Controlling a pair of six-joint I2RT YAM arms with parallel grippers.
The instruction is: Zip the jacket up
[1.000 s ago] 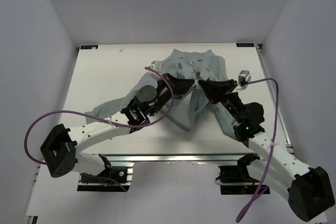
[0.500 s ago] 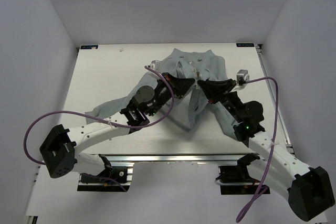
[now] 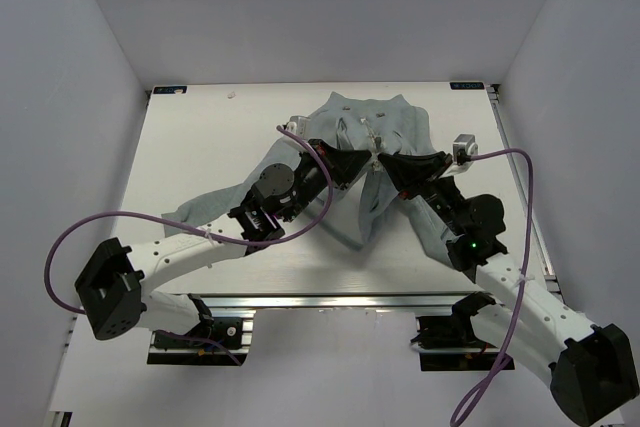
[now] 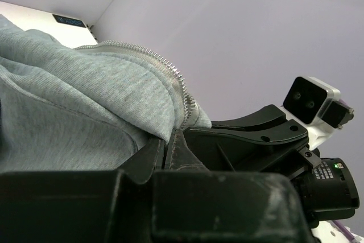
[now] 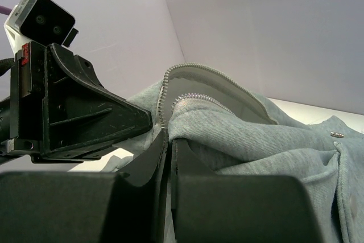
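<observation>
Barely shifts since a second ago, with left gripper (image 3: 362,160) and right gripper (image 3: 388,161) tip to tip over the jacket (image 3: 385,117). Clamps each nearly closed on a zipper edge (image 5: 194,97). Lies spread at the bench's (image 3: 200,137) far middle.

Soft matt grey fleecy cloth jacket (image 4: 74,106), shiny metal zipper teeth (image 5: 196,66), smooth matt white table (image 3: 200,147)

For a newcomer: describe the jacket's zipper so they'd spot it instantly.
A light grey jacket lies far back on the white table. Where the left gripper and right gripper pinch it, the zipper is the silvery toothed strip edging the fabric.
</observation>
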